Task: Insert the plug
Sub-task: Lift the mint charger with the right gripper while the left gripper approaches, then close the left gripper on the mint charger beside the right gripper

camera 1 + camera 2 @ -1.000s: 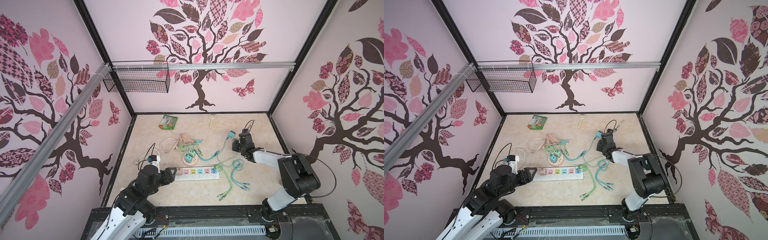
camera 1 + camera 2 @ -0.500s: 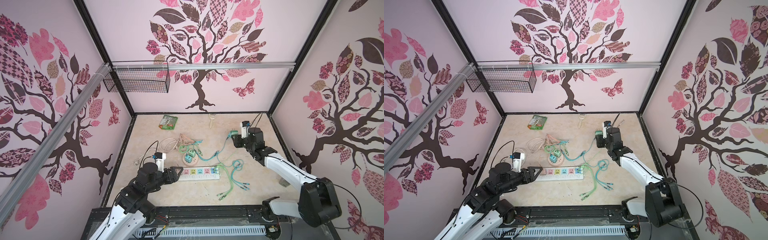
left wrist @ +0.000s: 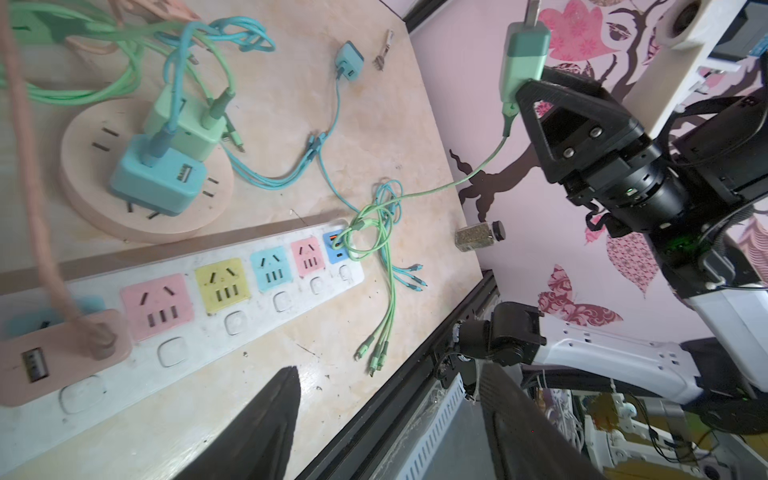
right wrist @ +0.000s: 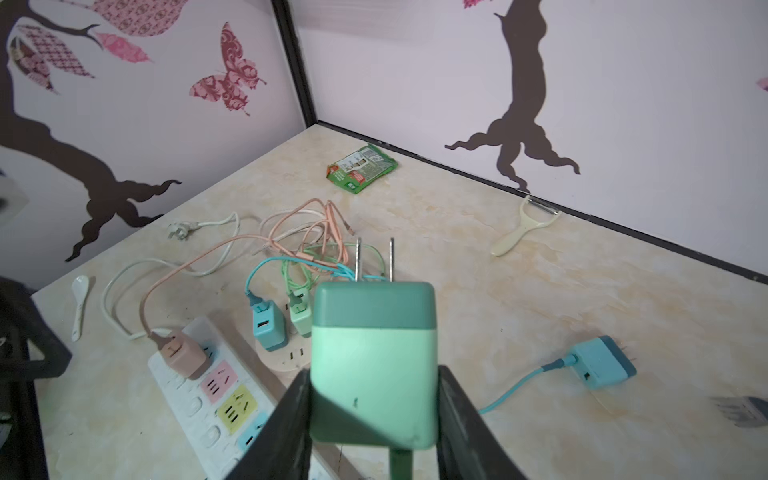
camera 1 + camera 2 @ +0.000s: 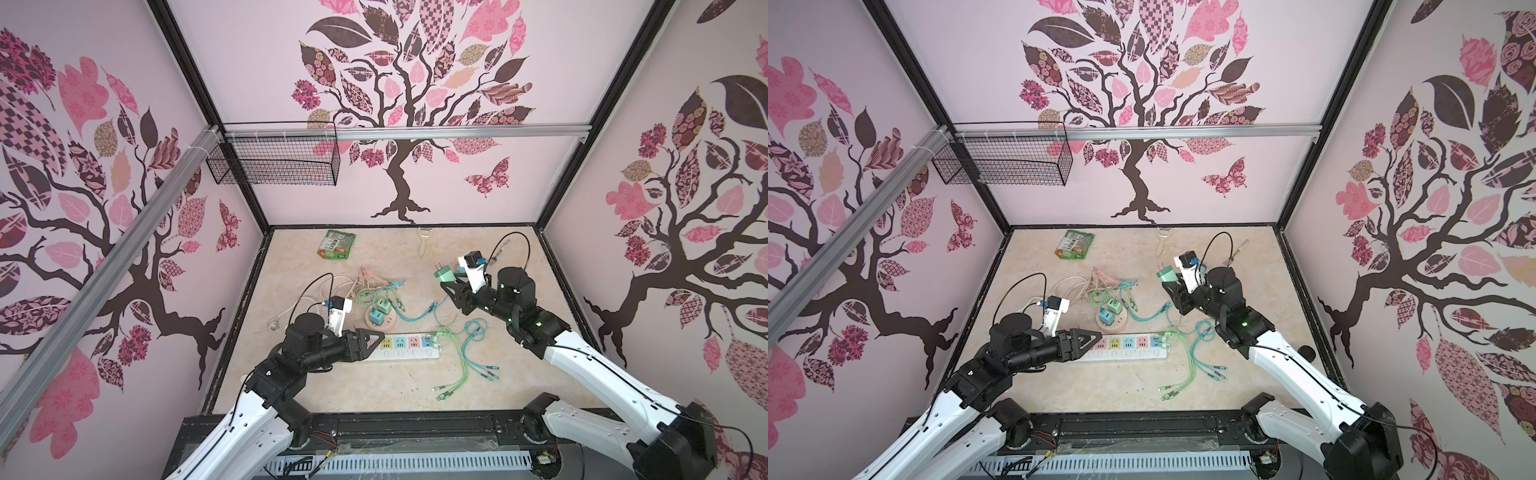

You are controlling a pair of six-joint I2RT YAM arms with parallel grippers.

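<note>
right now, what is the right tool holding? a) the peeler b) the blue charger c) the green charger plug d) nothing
c, the right tool is shut on the green charger plug, whose two prongs point away from the wrist camera.

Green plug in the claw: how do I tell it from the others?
Find the white power strip. Beyond its right end, the right claw holds the green plug aloft, prongs bare; the other chargers are plugged in or lying flat.
</note>
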